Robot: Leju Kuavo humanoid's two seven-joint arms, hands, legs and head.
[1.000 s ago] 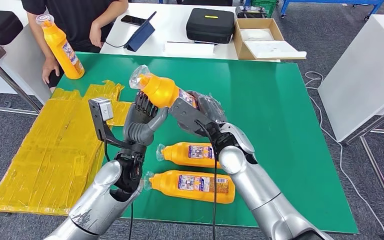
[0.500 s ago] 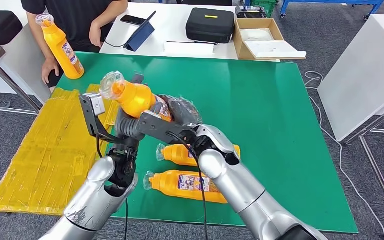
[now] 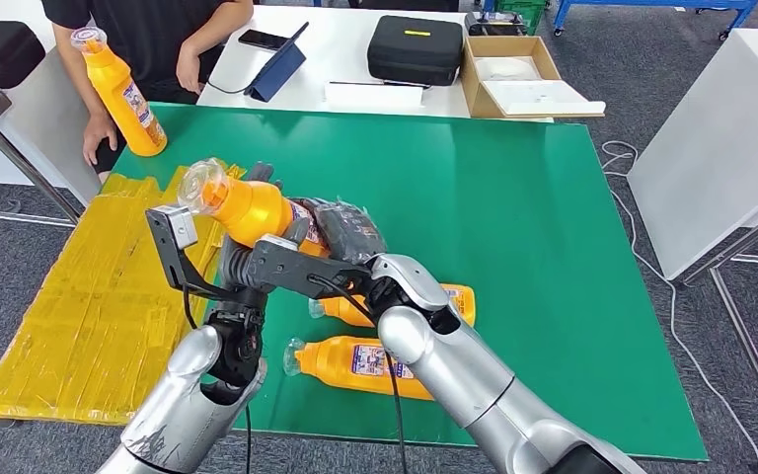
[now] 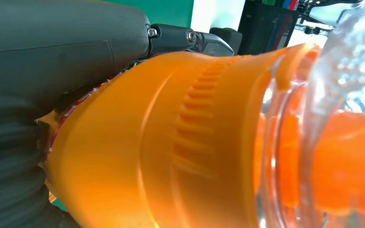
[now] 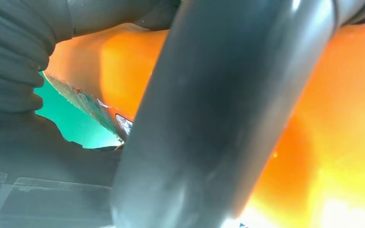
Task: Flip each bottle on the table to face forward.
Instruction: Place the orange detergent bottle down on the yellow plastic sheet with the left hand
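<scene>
We are gripping the raised orange bottle [image 3: 242,209] with both our right hand [image 3: 341,232] and left hand [image 3: 247,259], fingers clamped around it, hiding its label.

A green table [image 3: 553,227] carries two orange bottles [image 3: 365,363] lying on their sides near its front edge, one just behind the other, clear caps toward the yellow sheet [image 3: 89,316] spread over the table's left end. A third bottle [image 3: 123,94] stands at the far left corner, beside a person's hand [image 3: 99,133].
</scene>
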